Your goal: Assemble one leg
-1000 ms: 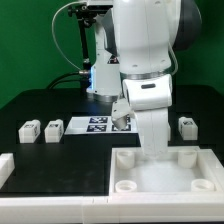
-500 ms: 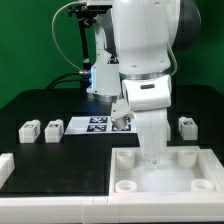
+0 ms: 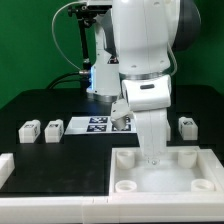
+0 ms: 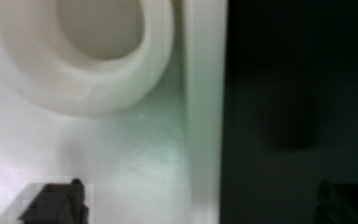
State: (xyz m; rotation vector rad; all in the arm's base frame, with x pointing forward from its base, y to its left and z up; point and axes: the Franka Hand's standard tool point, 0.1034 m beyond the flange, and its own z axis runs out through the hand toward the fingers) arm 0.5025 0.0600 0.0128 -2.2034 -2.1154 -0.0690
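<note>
Two legs (image 3: 29,129) (image 3: 52,128) lie side by side on the black table at the exterior view's left, and a third leg (image 3: 186,125) lies at the right. The large white tray-like part (image 3: 165,176) sits at the front. My gripper (image 3: 152,158) is low over its far wall, between two corner sockets, and one finger shows just below the hand there. In the wrist view the gripper (image 4: 202,200) is open with dark fingertips (image 4: 51,203) wide apart. One is over the white tray floor beside a round socket (image 4: 87,50), the other over the dark table. Nothing is held.
The marker board (image 3: 92,124) lies behind the tray, partly hidden by the arm. A small white tagged piece (image 3: 122,123) shows beside the arm. A white block (image 3: 5,166) sits at the front left edge. The robot's base and cables (image 3: 95,60) stand at the back.
</note>
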